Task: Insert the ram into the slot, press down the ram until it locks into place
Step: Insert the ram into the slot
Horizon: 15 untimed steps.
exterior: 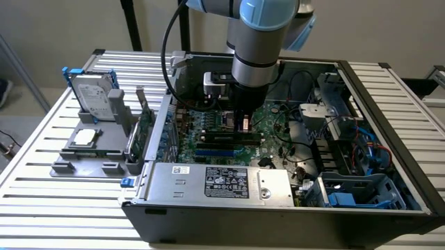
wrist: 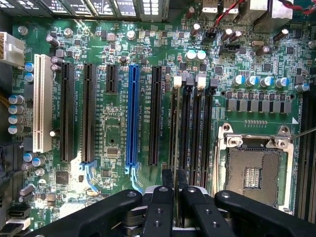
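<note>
At the exterior view's left, a grey holder was set beside the open computer case. Over the motherboard, the gripper was clamped on the ram, which was held edge-on above the slot.

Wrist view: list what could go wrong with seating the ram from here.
1. The gripper holds the ram edge-on, in line with closely packed parallel slots. A slight sideways offset could land it on a ridge or in the neighbouring socket.
2. The bare CPU socket sits right beside them, so a slip could hit its contacts.
3. Whether the end clips are open cannot be told. Closed ones would block seating.
</note>
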{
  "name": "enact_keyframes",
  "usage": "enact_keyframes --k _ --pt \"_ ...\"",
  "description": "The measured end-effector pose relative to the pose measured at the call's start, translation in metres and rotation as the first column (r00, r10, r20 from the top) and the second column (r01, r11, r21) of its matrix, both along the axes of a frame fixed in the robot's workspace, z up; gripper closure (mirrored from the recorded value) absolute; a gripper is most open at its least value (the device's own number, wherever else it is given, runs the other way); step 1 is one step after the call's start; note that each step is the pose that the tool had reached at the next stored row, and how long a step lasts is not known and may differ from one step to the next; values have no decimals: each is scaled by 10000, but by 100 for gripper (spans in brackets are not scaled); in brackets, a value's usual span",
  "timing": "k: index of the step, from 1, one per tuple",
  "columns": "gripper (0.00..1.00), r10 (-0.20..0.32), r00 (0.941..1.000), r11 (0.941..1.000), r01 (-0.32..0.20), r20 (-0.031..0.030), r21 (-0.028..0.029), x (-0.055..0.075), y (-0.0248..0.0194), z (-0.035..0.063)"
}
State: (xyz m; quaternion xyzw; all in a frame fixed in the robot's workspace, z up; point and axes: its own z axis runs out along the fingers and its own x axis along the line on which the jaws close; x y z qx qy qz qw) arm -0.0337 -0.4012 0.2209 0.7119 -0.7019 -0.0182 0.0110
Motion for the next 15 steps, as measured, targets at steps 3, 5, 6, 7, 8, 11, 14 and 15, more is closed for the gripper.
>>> enact_keyframes --k 3,5,6,7,8,11,14,15 --pt "86 0 10000 10000 0 1 2 0 0 0" --pt "86 0 10000 10000 0 1 3 0 1 5" --pt "86 -1 10000 10000 1 1 3 0 0 11" --pt "86 -1 10000 10000 1 1 4 0 1 21" --pt "86 -1 10000 10000 1 0 2 0 0 33" --pt "86 -1 10000 10000 1 0 2 0 0 58" --pt "86 0 10000 10000 0 1 4 0 1 60" --pt "86 0 10000 10000 0 0 2 0 0 60"
